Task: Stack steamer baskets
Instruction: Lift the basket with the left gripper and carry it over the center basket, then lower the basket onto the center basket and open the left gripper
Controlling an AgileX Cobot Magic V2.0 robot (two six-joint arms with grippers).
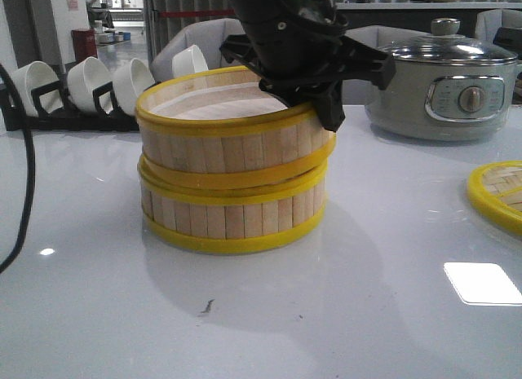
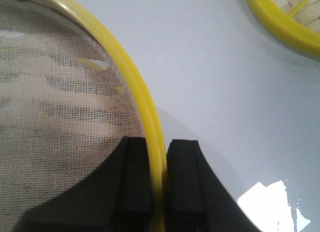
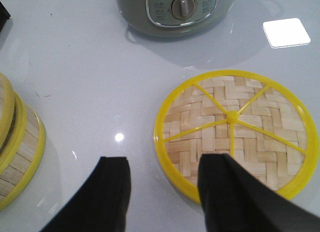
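Note:
Two steamer baskets of pale slats with yellow rims stand stacked in the middle of the table. The upper basket [image 1: 228,147] sits slightly askew on the lower basket [image 1: 232,216]. My left gripper [image 1: 326,110] is shut on the upper basket's yellow rim [image 2: 135,87] at its right side, one finger inside and one outside [image 2: 159,147]. A white mesh cloth lines that basket. The woven lid [image 3: 235,127] lies flat on the table at the right [image 1: 499,191]. My right gripper [image 3: 162,164] is open and empty, hovering over the lid's near edge.
A grey electric pot [image 1: 444,90] with a glass lid stands at the back right, behind the woven lid [image 3: 175,12]. A rack of white cups [image 1: 81,90] stands at the back left. A black cable [image 1: 24,191] hangs at the left edge.

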